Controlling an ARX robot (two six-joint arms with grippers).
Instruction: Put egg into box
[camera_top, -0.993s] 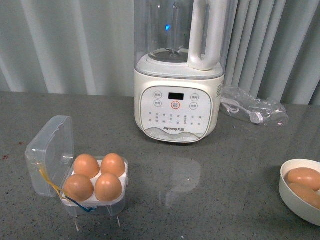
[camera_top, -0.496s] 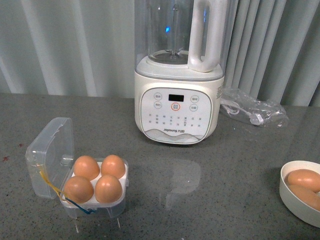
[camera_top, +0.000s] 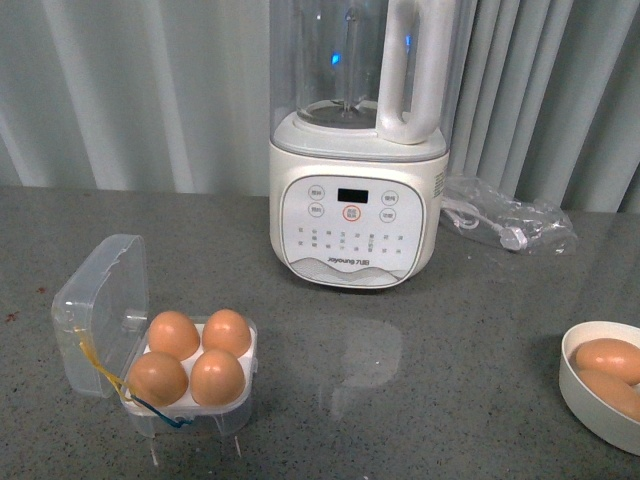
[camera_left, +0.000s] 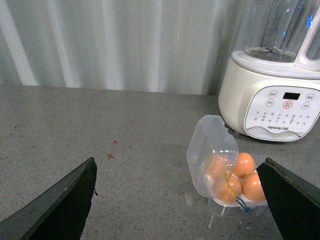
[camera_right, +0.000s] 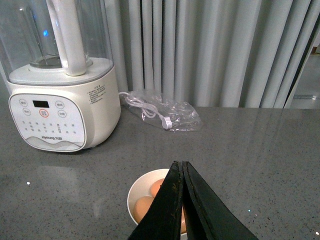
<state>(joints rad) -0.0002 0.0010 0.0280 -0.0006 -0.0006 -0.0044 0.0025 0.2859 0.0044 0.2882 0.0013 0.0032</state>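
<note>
The clear plastic box (camera_top: 100, 310) stands at the front left of the counter with its lid hinged open to the left; all its hollows hold brown eggs (camera_top: 216, 377). It also shows in the left wrist view (camera_left: 215, 150), between my wide-open jaws. My left gripper (camera_left: 180, 200) is open and empty, back from the box. My right gripper (camera_right: 182, 170) is shut and empty, above a white bowl (camera_right: 137, 187). The bowl holds more brown eggs (camera_right: 142, 207). No arm shows in the front view.
A white blender (camera_top: 355, 150) with a clear jug stands at the back centre. A clear bag with a cable (camera_top: 510, 222) lies to its right. The white bowl (camera_top: 580, 395) with eggs (camera_top: 606, 355) sits at the front right edge. Curtains hang behind.
The front view shifted slightly between one second ago and half a second ago; since then nothing has visibly moved. The box and eggs stay in place.
</note>
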